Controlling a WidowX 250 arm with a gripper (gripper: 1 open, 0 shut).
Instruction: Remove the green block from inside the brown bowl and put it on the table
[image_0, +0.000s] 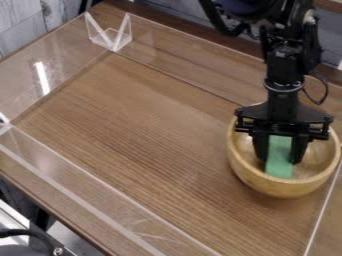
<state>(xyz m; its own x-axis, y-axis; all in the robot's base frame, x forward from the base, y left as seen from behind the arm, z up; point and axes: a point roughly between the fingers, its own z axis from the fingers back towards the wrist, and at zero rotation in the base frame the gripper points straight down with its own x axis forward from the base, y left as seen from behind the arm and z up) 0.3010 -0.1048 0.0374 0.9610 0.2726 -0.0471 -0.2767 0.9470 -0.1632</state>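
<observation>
The brown bowl (247, 172) sits at the right side of the table (134, 130), close to the clear wall. Inside it lies the green block (282, 160), tilted with its upper end between the black fingers. My gripper (282, 143) reaches straight down into the bowl, shut on the green block. The block's lower end rests against the bowl's inner floor, and its upper part is partly hidden by the fingers.
Low clear plastic walls (54, 190) edge the tabletop. A small clear bracket (108, 32) stands at the far left corner. The wall's right edge (325, 205) runs just beside the bowl.
</observation>
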